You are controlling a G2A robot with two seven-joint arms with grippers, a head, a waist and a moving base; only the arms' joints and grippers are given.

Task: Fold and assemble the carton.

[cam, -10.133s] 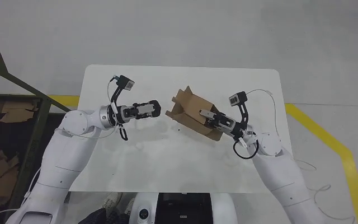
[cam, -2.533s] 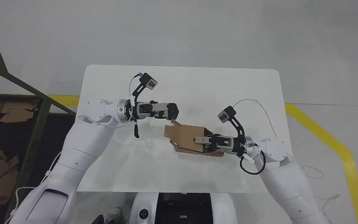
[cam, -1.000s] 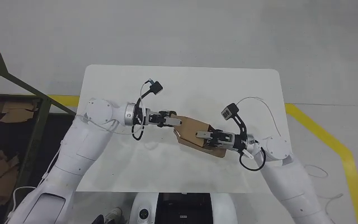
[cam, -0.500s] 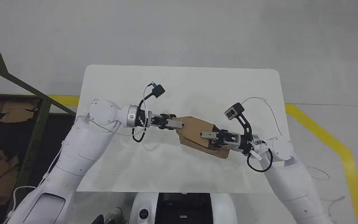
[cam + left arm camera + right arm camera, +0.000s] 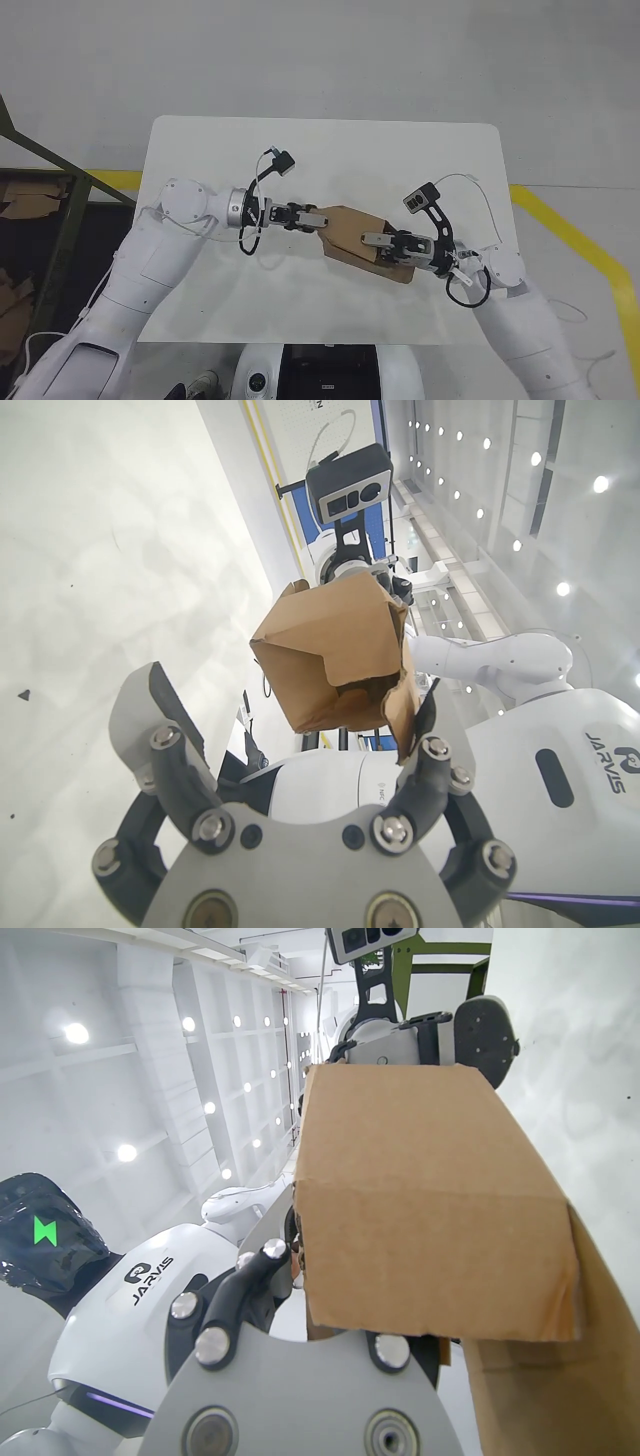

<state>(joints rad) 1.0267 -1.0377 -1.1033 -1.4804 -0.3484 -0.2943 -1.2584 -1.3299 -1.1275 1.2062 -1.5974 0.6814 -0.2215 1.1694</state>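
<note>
A brown carton (image 5: 352, 234) hangs over the middle of the white table (image 5: 300, 150), lying lengthwise between both arms. My right gripper (image 5: 382, 241) is shut on its wall at the right end; in the right wrist view the carton (image 5: 425, 1228) hides most of that gripper, with one finger (image 5: 280, 1248) showing beside it. My left gripper (image 5: 312, 220) stands open at the carton's left end. In the left wrist view that end of the carton (image 5: 330, 655) is partly folded, with a loose flap (image 5: 400, 720) resting against one finger (image 5: 432, 720). The other finger (image 5: 160, 710) is apart from it.
A dark rack holding flat cardboard pieces (image 5: 30, 200) stands off the table's left side. A yellow floor line (image 5: 570, 230) runs past the right side. Bare table surface lies toward the back and the front left.
Over ten seconds the right gripper carried the carton a little toward my body and laid it level. The left gripper came up to its left end. In the last second the right gripper shifted slightly right.
</note>
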